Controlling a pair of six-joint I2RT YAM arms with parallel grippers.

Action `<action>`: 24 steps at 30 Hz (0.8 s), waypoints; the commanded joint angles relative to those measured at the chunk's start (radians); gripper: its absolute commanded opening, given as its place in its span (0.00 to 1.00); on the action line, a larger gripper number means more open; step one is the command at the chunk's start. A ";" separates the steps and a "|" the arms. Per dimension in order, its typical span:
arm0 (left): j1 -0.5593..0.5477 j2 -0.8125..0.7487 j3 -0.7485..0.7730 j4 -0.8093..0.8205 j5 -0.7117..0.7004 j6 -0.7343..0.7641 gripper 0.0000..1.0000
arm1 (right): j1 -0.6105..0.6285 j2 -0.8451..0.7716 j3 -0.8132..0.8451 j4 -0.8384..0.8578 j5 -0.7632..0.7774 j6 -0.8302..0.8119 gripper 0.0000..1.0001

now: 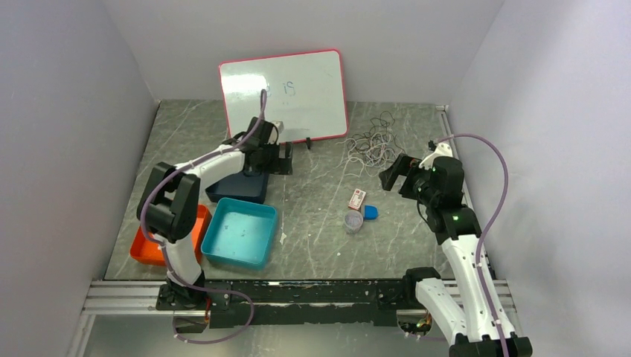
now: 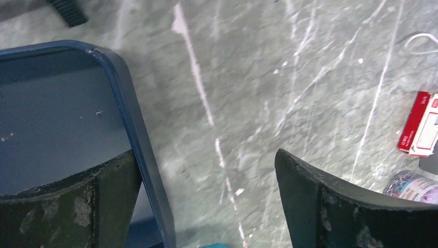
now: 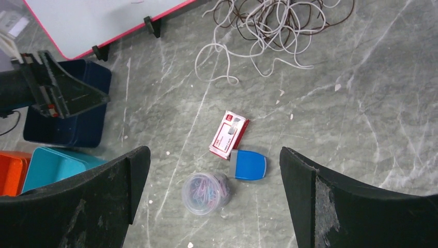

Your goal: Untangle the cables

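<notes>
The cables (image 1: 372,145) lie in a tangled heap of thin white and dark wires on the table at the back right, near the whiteboard's right corner. In the right wrist view the cables (image 3: 268,26) are at the top, far ahead of my right gripper (image 3: 214,155), which is open and empty. My right gripper (image 1: 391,177) hovers just in front of the heap. My left gripper (image 1: 286,160) is open and empty, over the right rim of the dark blue tray (image 2: 129,103), left of the heap. One white loop (image 2: 423,39) shows in the left wrist view, where my left gripper (image 2: 204,160) straddles the tray's rim.
A whiteboard (image 1: 286,93) stands at the back. A dark blue tray (image 1: 238,187), a teal tray (image 1: 242,234) and an orange tray (image 1: 145,249) sit on the left. A red-and-white box (image 3: 229,134), a blue object (image 3: 249,165) and a clear jar of paper clips (image 3: 206,192) lie mid-table.
</notes>
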 commanded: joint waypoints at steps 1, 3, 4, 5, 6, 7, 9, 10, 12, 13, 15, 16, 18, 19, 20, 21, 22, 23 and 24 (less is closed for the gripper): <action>-0.063 0.068 0.091 0.019 0.054 0.020 0.99 | -0.011 -0.018 0.047 -0.026 0.009 -0.011 1.00; -0.095 0.100 0.133 0.016 0.060 0.018 0.99 | -0.011 -0.024 0.046 -0.031 0.010 -0.009 1.00; -0.110 0.117 0.155 0.015 0.061 0.018 0.99 | -0.011 -0.026 0.044 -0.033 0.009 -0.009 1.00; -0.127 0.133 0.180 0.014 0.063 0.017 0.99 | -0.011 -0.031 0.041 -0.035 0.009 -0.006 1.00; -0.144 0.150 0.205 0.015 0.070 0.014 0.99 | -0.011 -0.036 0.037 -0.035 0.009 -0.004 1.00; -0.160 0.165 0.228 0.017 0.074 0.013 0.99 | -0.011 -0.044 0.031 -0.034 0.013 0.000 1.00; -0.191 0.201 0.273 0.024 0.081 -0.007 0.99 | -0.011 -0.064 0.022 -0.039 0.045 0.016 1.00; -0.207 0.223 0.299 0.027 0.089 -0.020 0.99 | -0.012 -0.079 0.016 -0.040 0.069 0.027 1.00; -0.241 0.262 0.347 0.033 0.097 -0.030 0.99 | -0.011 -0.112 0.003 -0.036 0.106 0.051 1.00; -0.259 0.279 0.370 0.037 0.096 -0.066 0.99 | -0.011 -0.128 -0.001 -0.034 0.116 0.059 1.00; -0.296 0.306 0.421 0.034 0.085 -0.075 0.99 | -0.011 -0.148 -0.005 -0.029 0.123 0.066 1.00; -0.313 0.315 0.443 0.027 0.070 -0.074 0.99 | -0.011 -0.155 -0.005 -0.028 0.122 0.066 1.00; -0.340 0.309 0.468 -0.015 0.028 -0.068 1.00 | -0.011 -0.169 -0.006 -0.021 0.114 0.064 1.00; -0.342 0.285 0.460 -0.023 0.002 -0.067 1.00 | -0.012 -0.174 -0.005 -0.019 0.109 0.060 1.00; -0.343 0.253 0.439 -0.019 -0.019 -0.069 1.00 | -0.011 -0.181 -0.006 -0.017 0.103 0.055 1.00; -0.343 0.212 0.411 -0.014 -0.048 -0.069 1.00 | -0.011 -0.191 -0.008 -0.014 0.101 0.052 1.00; -0.342 0.170 0.389 -0.019 -0.081 -0.063 1.00 | -0.011 -0.203 -0.014 -0.009 0.100 0.052 1.00; -0.342 0.127 0.369 -0.029 -0.112 -0.058 1.00 | -0.011 -0.212 -0.022 -0.006 0.101 0.054 1.00; -0.342 0.081 0.352 -0.048 -0.145 -0.053 1.00 | -0.011 -0.219 -0.030 -0.001 0.101 0.054 1.00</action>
